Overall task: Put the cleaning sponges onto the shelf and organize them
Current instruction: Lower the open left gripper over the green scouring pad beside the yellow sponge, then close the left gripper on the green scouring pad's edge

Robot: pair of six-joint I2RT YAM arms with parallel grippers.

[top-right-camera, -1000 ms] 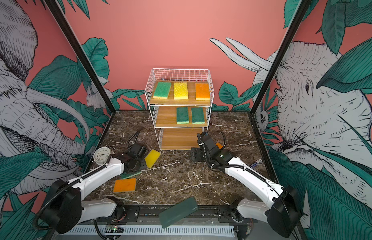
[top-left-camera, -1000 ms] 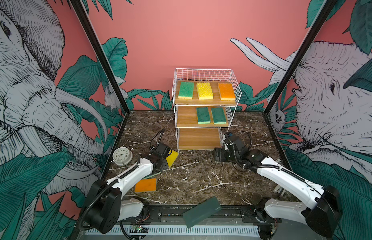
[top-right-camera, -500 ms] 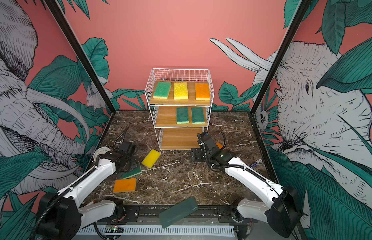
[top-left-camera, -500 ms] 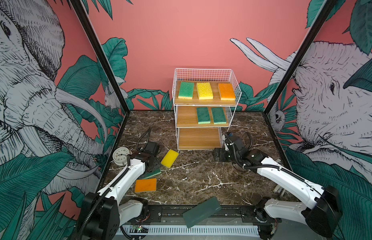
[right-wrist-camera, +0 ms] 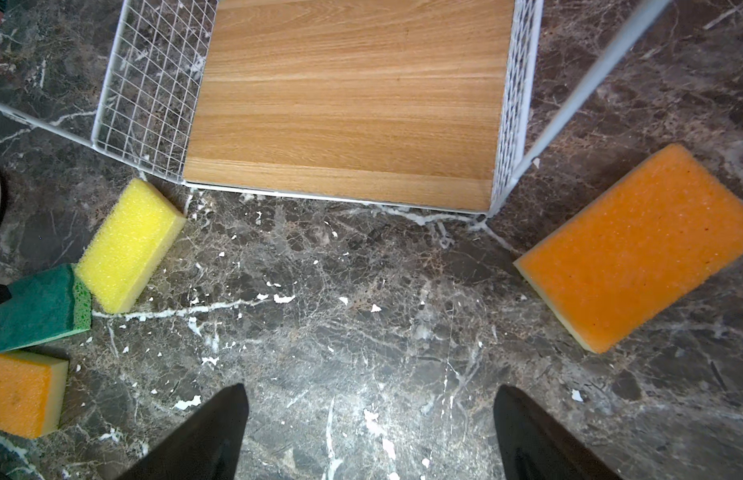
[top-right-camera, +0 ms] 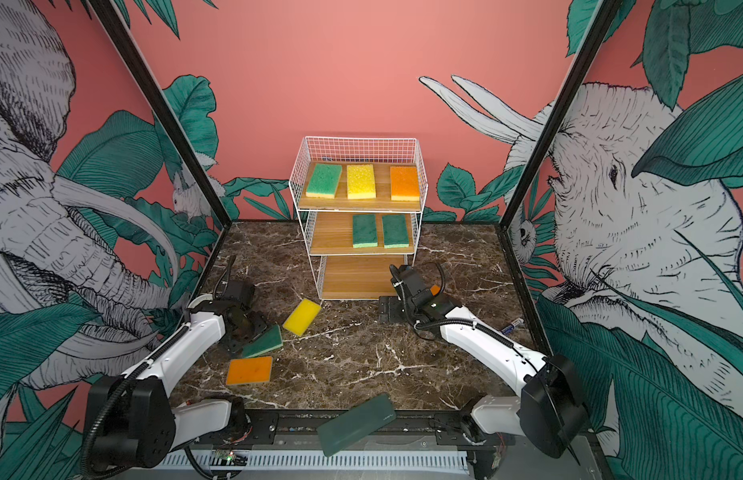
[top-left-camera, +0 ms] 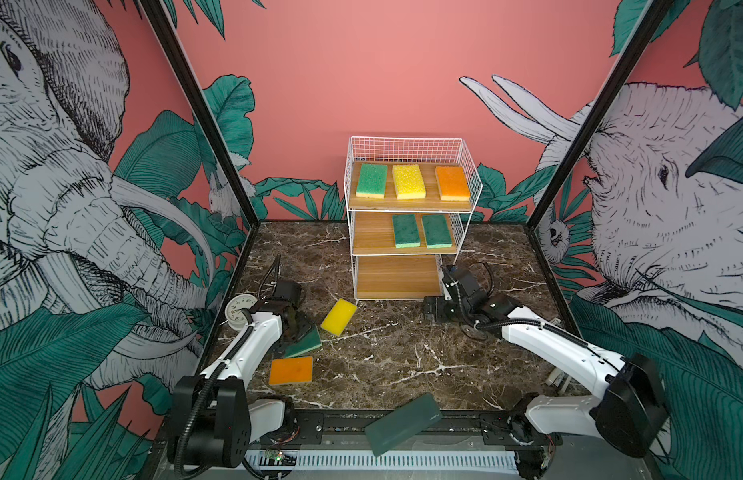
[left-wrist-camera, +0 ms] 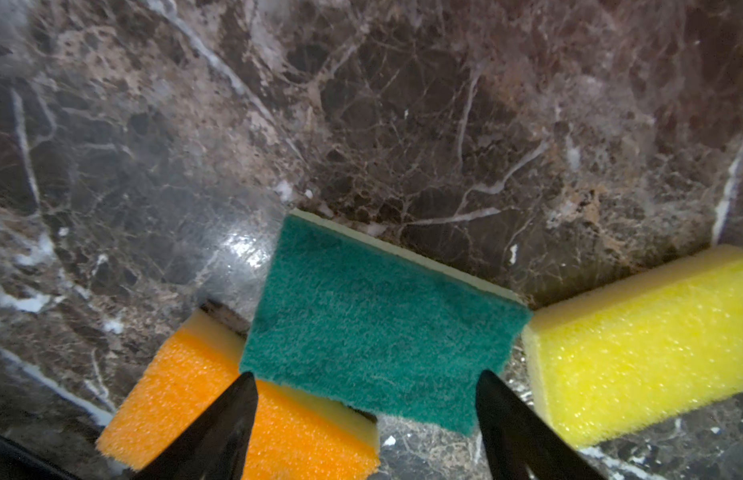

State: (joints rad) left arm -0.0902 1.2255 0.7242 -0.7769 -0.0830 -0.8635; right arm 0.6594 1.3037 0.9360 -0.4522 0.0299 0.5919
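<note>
The shelf stands at the back: green, yellow and orange cleaning sponges on its top board, two dark green ones on the middle board, the bottom board bare. On the marble lie a yellow sponge, a dark green sponge tilted onto an orange one, and a second orange sponge right of the shelf. My left gripper hangs open over the dark green sponge's near end. My right gripper is open above bare marble in front of the bottom board.
A white clock sits by the left wall behind my left arm. A large dark green slab lies across the front rail. A small battery-like item rests near the right wall. Mural-printed walls close in both sides.
My left gripper let go of the yellow sponge, which now lies flat, opened wide and drew back left over the dark green sponge. The right arm has moved slightly left.
</note>
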